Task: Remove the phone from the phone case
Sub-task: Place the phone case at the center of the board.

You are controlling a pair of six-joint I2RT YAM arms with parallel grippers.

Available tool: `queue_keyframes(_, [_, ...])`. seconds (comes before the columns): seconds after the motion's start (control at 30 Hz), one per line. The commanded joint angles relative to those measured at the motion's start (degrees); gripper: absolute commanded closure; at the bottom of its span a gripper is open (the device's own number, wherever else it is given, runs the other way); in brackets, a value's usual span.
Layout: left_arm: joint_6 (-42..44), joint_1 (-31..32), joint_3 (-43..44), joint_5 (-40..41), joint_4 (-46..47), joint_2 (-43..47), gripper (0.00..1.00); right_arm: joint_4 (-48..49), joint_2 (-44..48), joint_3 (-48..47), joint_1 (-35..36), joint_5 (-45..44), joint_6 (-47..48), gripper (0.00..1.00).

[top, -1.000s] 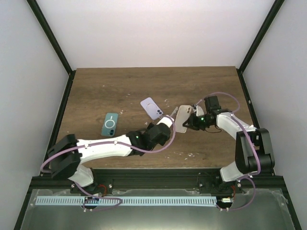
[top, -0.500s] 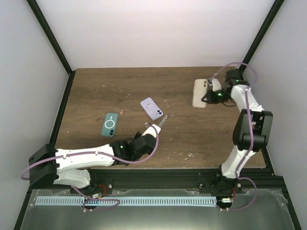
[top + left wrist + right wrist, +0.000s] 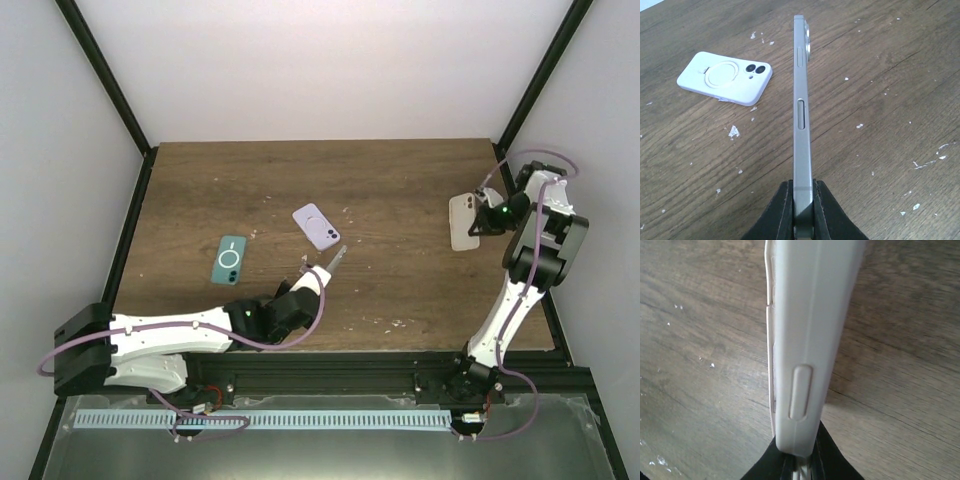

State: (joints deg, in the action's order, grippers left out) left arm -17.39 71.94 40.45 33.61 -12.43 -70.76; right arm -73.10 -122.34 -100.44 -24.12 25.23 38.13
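A bare grey phone (image 3: 801, 125) is held edge-on, its lower end clamped by my left gripper (image 3: 803, 200), which is shut on it. In the top view this phone (image 3: 335, 258) hangs over the table's near middle, beyond the left gripper (image 3: 316, 272). The off-white phone case (image 3: 805, 330) is pinched at its bottom end by my right gripper (image 3: 799, 462), also shut. From above, the case (image 3: 463, 221) is lifted near the table's right edge, far from the phone, with the right gripper (image 3: 484, 218) beside it.
A lilac cased phone (image 3: 317, 226) lies back-up in mid-table, just left of the held phone in the left wrist view, where it appears as a lilac case (image 3: 725, 77). A teal cased phone (image 3: 230, 259) lies further left. White flecks dot the wooden table (image 3: 400, 180).
The right arm swung the case away from the centre, first to the back right, then to the right edge. The left arm drew back toward the near edge with the phone.
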Motion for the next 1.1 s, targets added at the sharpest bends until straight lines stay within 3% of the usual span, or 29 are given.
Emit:
queue_keyframes(0.0, [-0.56,0.48,-0.09,-0.08,4.66,-0.36,1.0,-3.19,-1.86,-0.96,0.7,-0.05,2.99,0.99])
queue_keyframes(0.4, [-0.65,0.69,1.83,-1.9,5.26,-4.39,1.0,-3.04,-7.67,0.34,1.61,5.33,3.8,0.98])
queue_keyframes(0.6, [-0.05,0.9,3.58,-2.63,5.63,-6.8,1.0,-0.47,-9.21,-3.55,1.62,5.94,-0.83,0.71])
queue_keyframes(0.77, [1.98,0.92,4.95,-1.96,6.39,-8.32,1.0,1.4,-7.66,-4.64,1.58,6.36,-1.73,0.61])
queue_keyframes(1.07, [11.86,0.52,16.66,6.72,4.84,-20.33,1.0,22.93,6.67,13.84,1.45,-2.29,-8.98,0.45])
